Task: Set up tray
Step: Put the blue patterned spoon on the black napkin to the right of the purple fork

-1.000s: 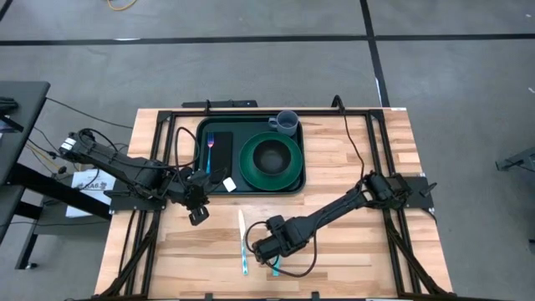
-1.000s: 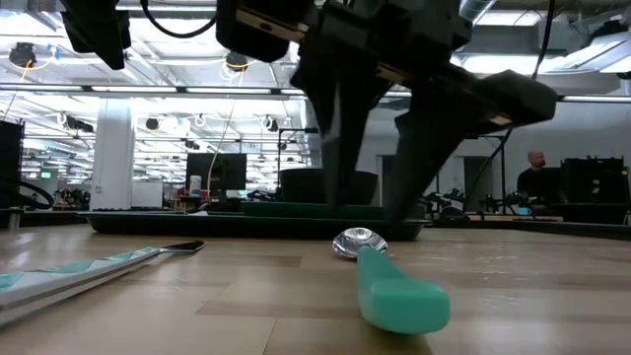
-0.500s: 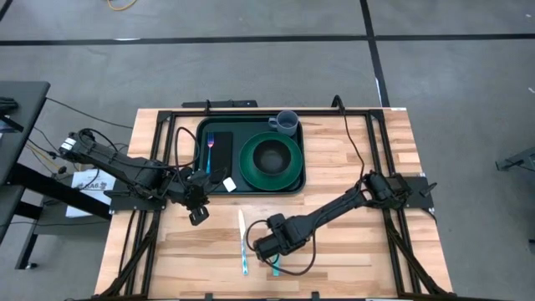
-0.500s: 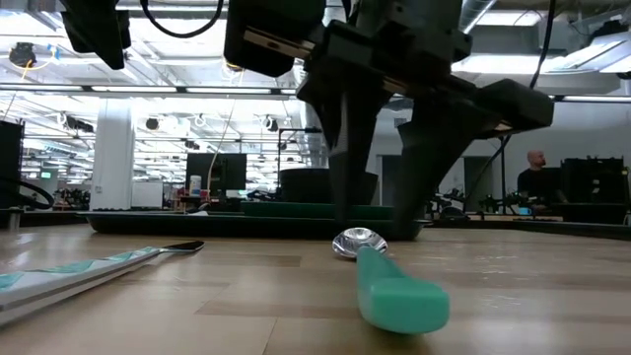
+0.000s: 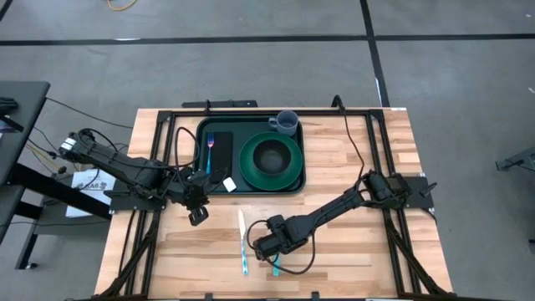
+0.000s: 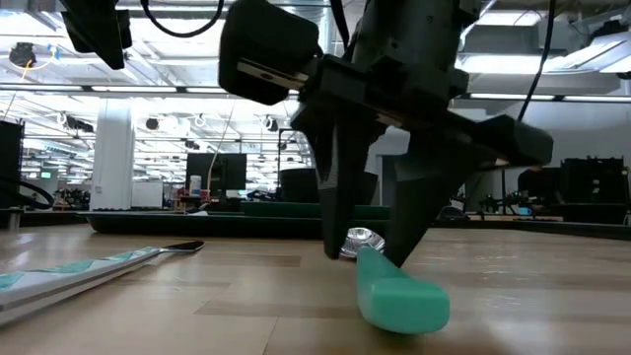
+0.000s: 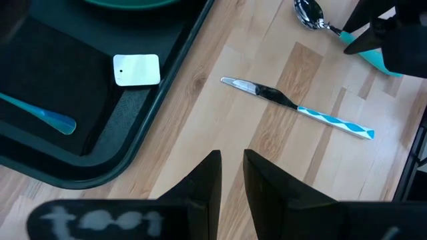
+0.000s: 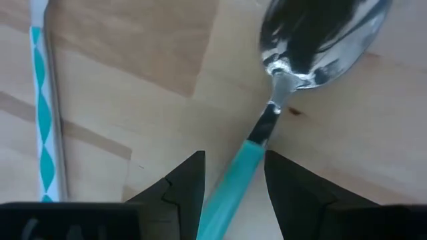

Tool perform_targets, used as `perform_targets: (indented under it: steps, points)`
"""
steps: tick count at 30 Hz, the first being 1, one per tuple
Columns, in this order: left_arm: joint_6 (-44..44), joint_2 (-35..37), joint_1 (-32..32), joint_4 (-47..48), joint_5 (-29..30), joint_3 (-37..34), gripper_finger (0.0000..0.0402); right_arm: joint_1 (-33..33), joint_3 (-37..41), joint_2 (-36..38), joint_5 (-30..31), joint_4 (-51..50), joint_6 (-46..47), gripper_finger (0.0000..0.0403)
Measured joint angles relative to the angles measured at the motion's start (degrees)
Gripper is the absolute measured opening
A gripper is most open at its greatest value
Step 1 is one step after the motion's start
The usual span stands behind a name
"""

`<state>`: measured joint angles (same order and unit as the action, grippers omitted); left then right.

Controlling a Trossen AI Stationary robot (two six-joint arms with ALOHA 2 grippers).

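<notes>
Even overhead light fills the high view, shadows soft; ceiling lights [image 6: 118, 99] glare in the low view; the near spoon handle [image 6: 399, 296] blurs.

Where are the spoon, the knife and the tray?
spoon [image 8: 233, 175]: right wrist view, on its teal handle between the gripper fingers.
knife [image 7: 331, 121]: left wrist view, on its patterned handle.
tray [image 5: 201, 161]: high view, on its left rim.

Spoon [image 8: 287, 100], knife [image 7: 298, 108], mug [image 5: 286, 123], plate [image 5: 270, 160].
</notes>
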<state>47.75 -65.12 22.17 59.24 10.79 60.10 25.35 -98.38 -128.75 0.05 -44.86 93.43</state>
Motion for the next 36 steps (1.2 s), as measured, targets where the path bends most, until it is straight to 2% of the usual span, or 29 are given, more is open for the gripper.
perform_targets:
  steps: [8, 20, 31, 36]
  points:
    - [0.0, 0.0, 0.0, 0.0, 0.0, 0.0, 0.0051, 0.0, 2.5, 0.4, -0.2, 2.0, 1.1, 0.0134]
    - [0.1, 0.0, 0.0, 0.0, 0.1, 0.0, 0.0051, 0.1, 2.7, 0.3, -0.2, 0.8, -0.5, 0.0029]
    - [0.3, 0.0, 0.0, 0.7, 1.0, 0.0, 0.0051, -0.9, 2.7, 0.8, -0.6, 1.5, -2.4, 0.003]
    - [1.4, 1.4, 0.0, 3.6, 2.8, 0.0, 0.0051, -2.3, -0.4, 0.9, 0.2, 0.1, -6.2, 0.003]
